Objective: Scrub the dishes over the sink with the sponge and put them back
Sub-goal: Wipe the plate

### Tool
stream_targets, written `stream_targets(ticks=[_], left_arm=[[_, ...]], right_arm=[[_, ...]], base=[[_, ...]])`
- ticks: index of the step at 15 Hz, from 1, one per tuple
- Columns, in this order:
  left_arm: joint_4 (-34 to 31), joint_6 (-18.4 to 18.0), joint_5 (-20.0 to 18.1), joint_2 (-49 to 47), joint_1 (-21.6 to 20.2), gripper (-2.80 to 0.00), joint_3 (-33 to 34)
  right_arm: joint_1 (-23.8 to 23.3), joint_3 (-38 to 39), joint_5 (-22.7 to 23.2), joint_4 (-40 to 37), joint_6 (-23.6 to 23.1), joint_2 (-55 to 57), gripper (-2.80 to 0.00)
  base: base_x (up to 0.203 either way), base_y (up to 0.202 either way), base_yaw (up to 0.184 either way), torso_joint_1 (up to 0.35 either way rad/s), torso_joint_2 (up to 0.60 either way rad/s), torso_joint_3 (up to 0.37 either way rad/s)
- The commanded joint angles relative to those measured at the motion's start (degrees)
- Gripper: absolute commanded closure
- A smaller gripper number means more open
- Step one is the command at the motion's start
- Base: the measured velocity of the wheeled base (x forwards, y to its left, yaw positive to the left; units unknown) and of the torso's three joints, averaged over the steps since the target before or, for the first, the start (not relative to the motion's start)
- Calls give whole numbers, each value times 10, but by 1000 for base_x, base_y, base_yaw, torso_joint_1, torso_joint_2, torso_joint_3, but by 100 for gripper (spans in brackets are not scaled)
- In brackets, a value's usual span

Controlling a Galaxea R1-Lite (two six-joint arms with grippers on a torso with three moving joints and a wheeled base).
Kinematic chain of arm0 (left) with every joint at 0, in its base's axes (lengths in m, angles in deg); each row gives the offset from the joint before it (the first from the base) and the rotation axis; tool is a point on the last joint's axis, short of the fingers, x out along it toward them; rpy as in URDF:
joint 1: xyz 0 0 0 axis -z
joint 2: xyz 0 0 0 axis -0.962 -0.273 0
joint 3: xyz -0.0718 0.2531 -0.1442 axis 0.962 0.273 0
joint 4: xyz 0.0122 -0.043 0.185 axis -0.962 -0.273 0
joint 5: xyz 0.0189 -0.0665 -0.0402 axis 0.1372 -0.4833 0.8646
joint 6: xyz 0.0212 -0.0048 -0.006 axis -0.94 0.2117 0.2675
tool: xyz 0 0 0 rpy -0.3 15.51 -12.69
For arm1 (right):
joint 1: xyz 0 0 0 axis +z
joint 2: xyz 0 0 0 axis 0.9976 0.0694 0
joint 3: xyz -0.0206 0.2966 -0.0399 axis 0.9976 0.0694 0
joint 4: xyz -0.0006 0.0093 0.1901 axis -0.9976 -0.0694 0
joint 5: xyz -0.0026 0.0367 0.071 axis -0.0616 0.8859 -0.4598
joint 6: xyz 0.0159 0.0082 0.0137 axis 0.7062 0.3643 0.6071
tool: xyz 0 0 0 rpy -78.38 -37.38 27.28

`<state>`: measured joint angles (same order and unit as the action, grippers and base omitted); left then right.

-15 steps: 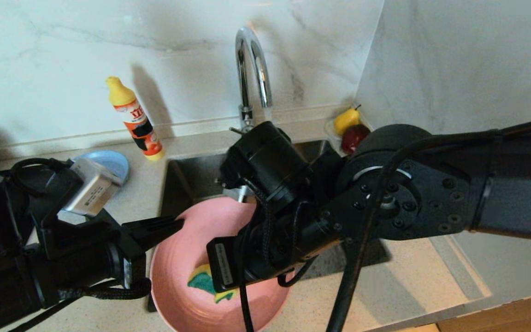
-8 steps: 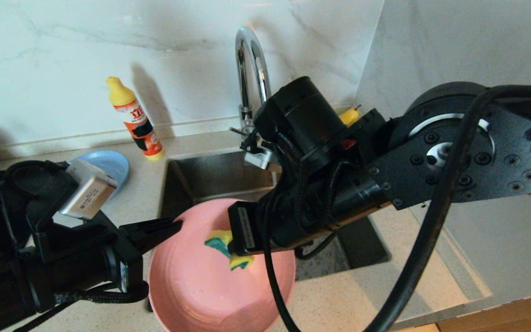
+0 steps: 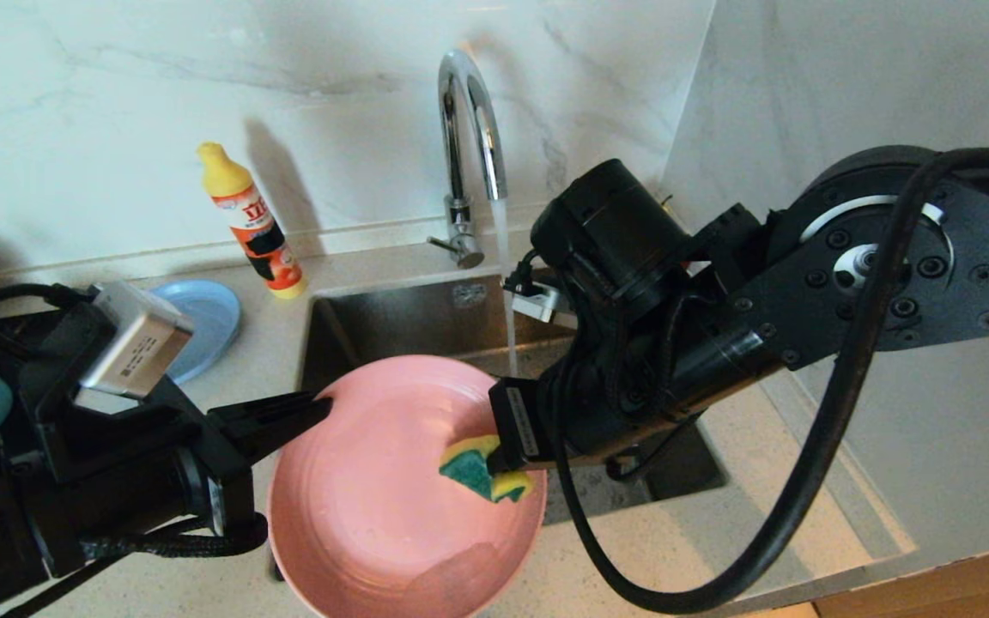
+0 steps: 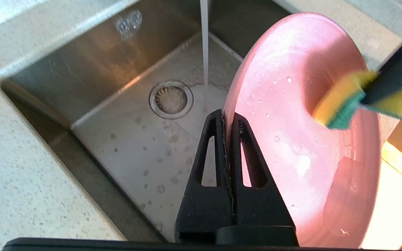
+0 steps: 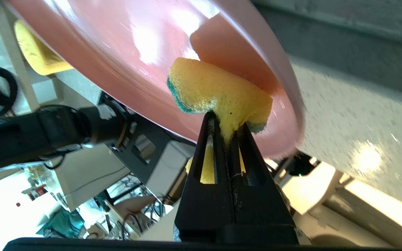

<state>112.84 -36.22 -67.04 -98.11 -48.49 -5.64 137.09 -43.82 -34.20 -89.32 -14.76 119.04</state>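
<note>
Your left gripper (image 4: 227, 120) is clamped on the rim of the pink plate (image 3: 374, 498), holding it tilted over the near edge of the sink (image 3: 409, 322), its face turned toward the right arm. Your right gripper (image 5: 226, 122) is pinched tight on the sponge (image 3: 484, 468), which bulges out around the fingertips and presses against the right side of the plate's face. Water runs from the chrome tap (image 3: 470, 129) into the sink just beyond the plate.

Treat the plate as stiff, light and slick: droplets and suds cover it in the left wrist view, and one thin rim pinch is all that resists your scrubbing. Push gently, or it could pivot or slide out. The sponge is soft and squashes easily, so grip its middle. The blue plate (image 3: 203, 322) waits on the counter at far left.
</note>
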Motion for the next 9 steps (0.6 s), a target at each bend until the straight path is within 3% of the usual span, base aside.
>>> stream_targets(ticks=[1,9], left_arm=[[1,0,0,3,0,0,-7],[1,5,10,-14,0,0,-19]], right_arm=[[2,23,1,-3,1,-15,0],[57,13,1,9,4,32,0]], base=[[0,0,0,0,0,0],[0,0,0,0,0,0]])
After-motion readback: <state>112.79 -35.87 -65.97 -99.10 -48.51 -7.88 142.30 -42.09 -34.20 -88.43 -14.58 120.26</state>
